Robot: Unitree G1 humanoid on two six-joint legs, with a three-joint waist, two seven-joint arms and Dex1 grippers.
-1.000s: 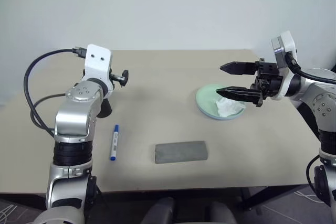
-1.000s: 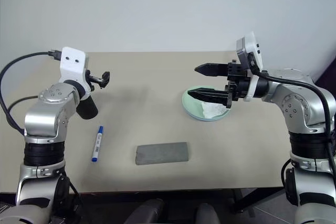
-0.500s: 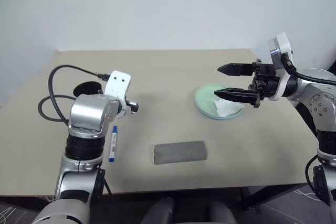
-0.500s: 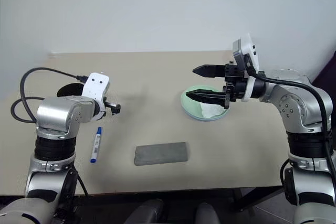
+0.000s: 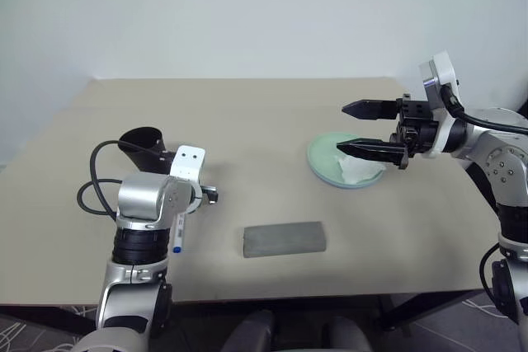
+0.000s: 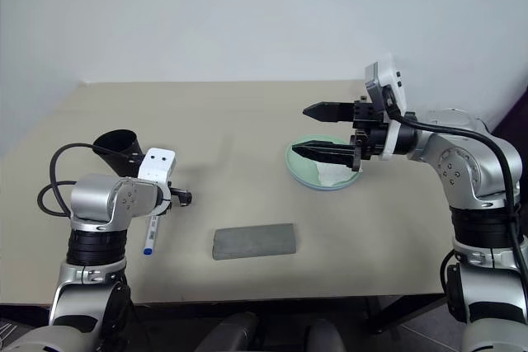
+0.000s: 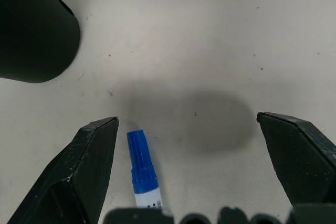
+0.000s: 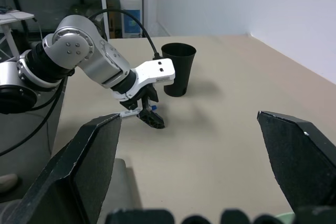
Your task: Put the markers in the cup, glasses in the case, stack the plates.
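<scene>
A blue-capped white marker (image 7: 142, 167) lies on the tan table (image 5: 247, 121). My left gripper (image 7: 186, 120) hangs open just above it, pointing down, with the cap between the fingers and close to one of them. The black cup (image 5: 142, 143) stands upright just beyond that arm. A shut grey case (image 5: 285, 239) lies near the front edge. The light green plate (image 5: 323, 154) sits at the right with a pale blue rim showing at its near side. My right gripper (image 5: 343, 128) hovers open above the plate's left edge, pointing left. The glasses are out of view.
A crumpled white tissue (image 5: 360, 169) lies on the green plate. The left arm's black cable (image 5: 95, 191) loops out beside the cup. Bare table stretches between the cup and the plates.
My left arm has come down and tipped its gripper toward the blue marker, uncovering the cup behind it. The right arm has not moved.
</scene>
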